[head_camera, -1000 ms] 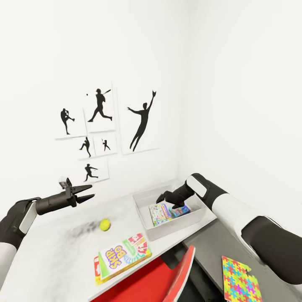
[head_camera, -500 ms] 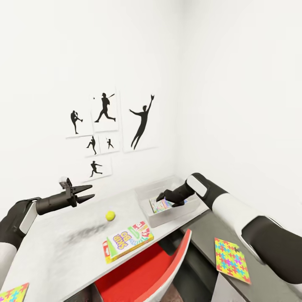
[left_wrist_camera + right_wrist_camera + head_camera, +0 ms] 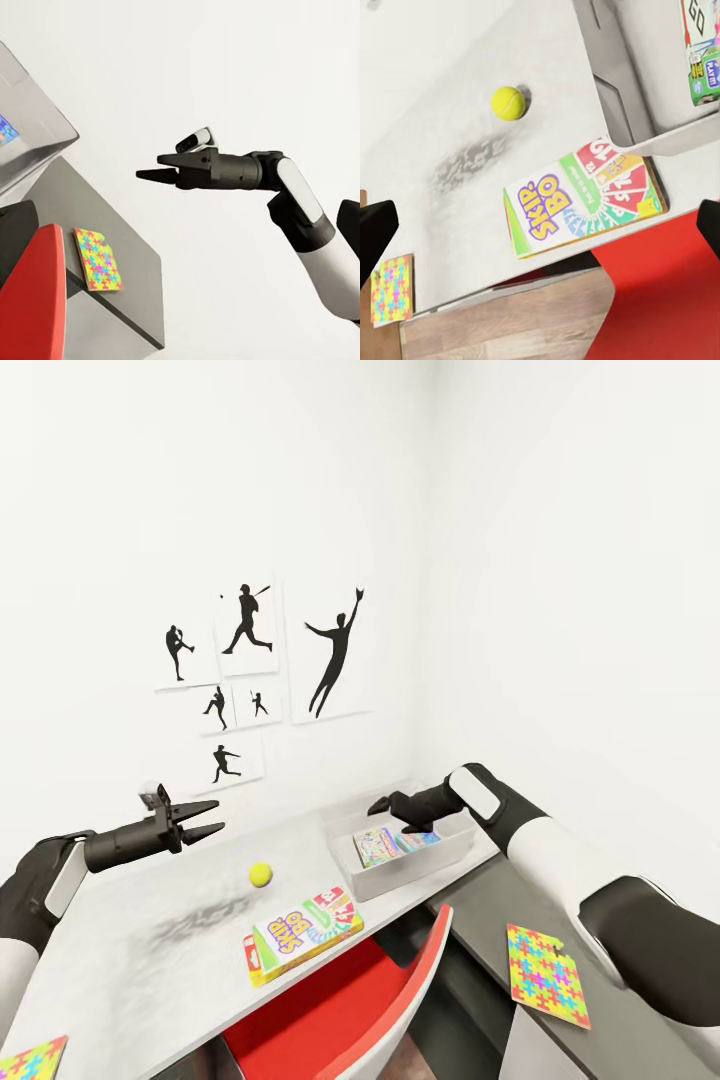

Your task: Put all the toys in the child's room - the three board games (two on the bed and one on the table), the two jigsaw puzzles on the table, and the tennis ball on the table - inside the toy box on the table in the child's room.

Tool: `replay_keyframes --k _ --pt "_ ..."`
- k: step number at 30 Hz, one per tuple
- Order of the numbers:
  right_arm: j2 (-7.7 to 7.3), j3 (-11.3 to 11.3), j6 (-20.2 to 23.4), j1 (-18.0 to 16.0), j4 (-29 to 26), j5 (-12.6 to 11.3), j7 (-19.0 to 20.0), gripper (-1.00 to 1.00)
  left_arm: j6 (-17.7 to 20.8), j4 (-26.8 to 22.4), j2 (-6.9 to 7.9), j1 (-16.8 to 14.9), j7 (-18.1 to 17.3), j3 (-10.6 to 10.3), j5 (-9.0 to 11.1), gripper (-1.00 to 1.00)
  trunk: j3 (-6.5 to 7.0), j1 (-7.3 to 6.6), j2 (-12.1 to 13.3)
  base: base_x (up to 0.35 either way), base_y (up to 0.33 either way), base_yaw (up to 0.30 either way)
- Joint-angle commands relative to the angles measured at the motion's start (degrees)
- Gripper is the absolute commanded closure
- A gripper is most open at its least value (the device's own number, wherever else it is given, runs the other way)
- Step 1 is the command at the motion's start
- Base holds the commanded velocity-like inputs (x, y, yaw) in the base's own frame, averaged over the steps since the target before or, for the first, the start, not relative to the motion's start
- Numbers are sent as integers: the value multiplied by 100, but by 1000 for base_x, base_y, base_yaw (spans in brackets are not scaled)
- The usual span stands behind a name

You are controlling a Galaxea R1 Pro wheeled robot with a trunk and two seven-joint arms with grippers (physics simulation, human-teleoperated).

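The toy box sits at the far end of the table, close to the corner of the room. Two board games already lie flat inside it, side by side, so that part looks done. The SKIP BO game is not in yet. It lies flat at the near edge of the table, just beside the box, and its long side runs along that edge, towards the box. The tennis ball sits on the table a bit behind it, with clear space all round. One jigsaw puzzle lies on the near end of the table, well away from the box. The other jigsaw puzzle lies on the lower dark desk, with one corner pointing towards the robot. So four toys are left, I think. The right gripper hangs over the box's far rim; its fingers look wide apart and it holds nothing. The left gripper floats above the table, wide open, and it is empty too. A red chair is tucked under the table
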Motion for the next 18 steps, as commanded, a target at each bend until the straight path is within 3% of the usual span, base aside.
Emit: replay_keyframes --k 1,6,18 --pt "-4 20 3 -2 -4 22 32 -100 49 1 1 -1 -7 0 14 -100 -2 2 -3 -19 0 0" --pt "-4 13 -6 -1 -7 28 32 -100 49 2 7 -1 -7 0 12 -100 -2 2 -3 -125 51 0" --pt "-4 11 -18 -1 -1 31 29 -100 49 2 10 -1 -7 0 10 -100 6 2 -3 -253 154 -19"
